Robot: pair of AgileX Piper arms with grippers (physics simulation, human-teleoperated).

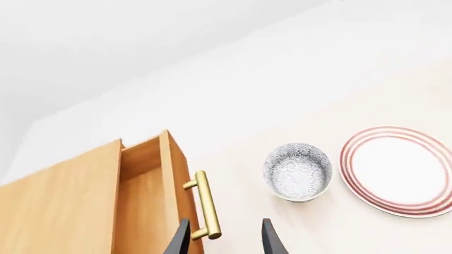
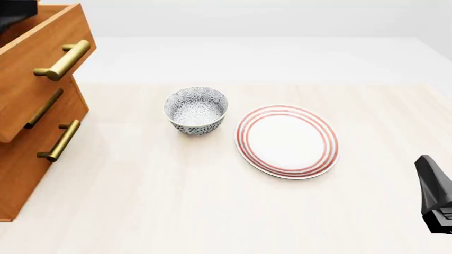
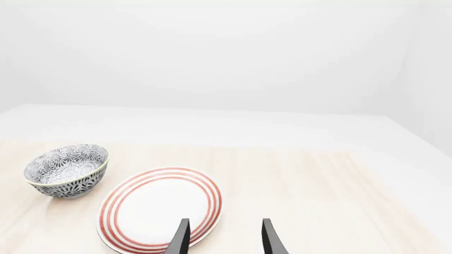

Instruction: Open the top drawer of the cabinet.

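Observation:
The cabinet stands at the table's left edge. Its top drawer is pulled out well beyond the two lower drawers, with its brass handle facing the table. The left wrist view looks down into the top drawer, past the handle. My left gripper is open, and the handle's near end shows between its fingers without being gripped. A dark piece of the left arm shows above the cabinet. My right gripper is open and holds nothing, near the table's right front.
A patterned bowl sits right of the cabinet. A red-ringed white plate lies beside the bowl, toward the right. Part of the right arm shows at the right edge. The two lower drawers' handles stick out from the cabinet front.

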